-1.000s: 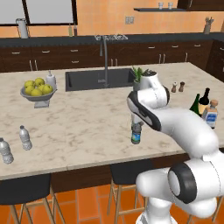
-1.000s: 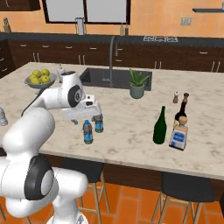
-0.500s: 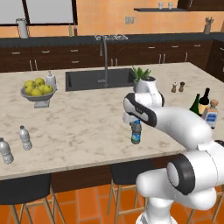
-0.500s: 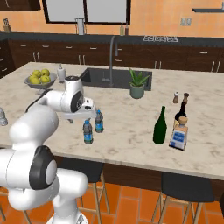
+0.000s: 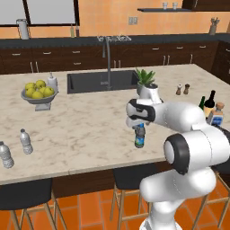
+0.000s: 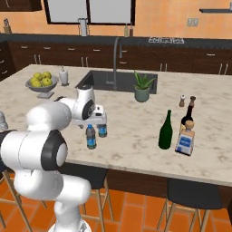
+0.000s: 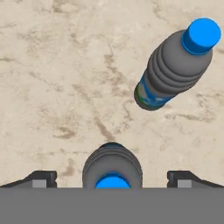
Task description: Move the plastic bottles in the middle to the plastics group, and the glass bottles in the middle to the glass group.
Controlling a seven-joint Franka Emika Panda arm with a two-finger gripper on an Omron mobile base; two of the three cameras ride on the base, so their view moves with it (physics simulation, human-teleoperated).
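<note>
Two dark plastic bottles with blue caps stand near the counter's front edge (image 6: 91, 137) (image 6: 103, 130). My gripper (image 7: 113, 178) hangs open just above them, pointing down. In the hand view one bottle (image 7: 112, 168) sits between the two fingertips (image 7: 40, 179), untouched; the other bottle (image 7: 175, 70) stands apart at upper right. In the left base view the gripper (image 5: 140, 124) is right over a blue-capped bottle (image 5: 139, 137). The pale water bottles (image 5: 26, 141) (image 5: 5, 155) stand far left. The green wine bottle (image 6: 166, 130) stands beside the tan-label bottle (image 6: 188, 118) and the squat cork-stoppered bottle (image 6: 184, 141).
A sink (image 5: 101, 81) with a tall tap lies at the counter's back. A potted plant (image 6: 142, 87) stands just behind my arm. A bowl of lemons (image 5: 38, 92) is at back left, and salt and pepper shakers (image 5: 182, 89) at back right. Stools stand under the front edge.
My hand has stayed over the two blue-capped bottles, still open. The bottles have not moved.
</note>
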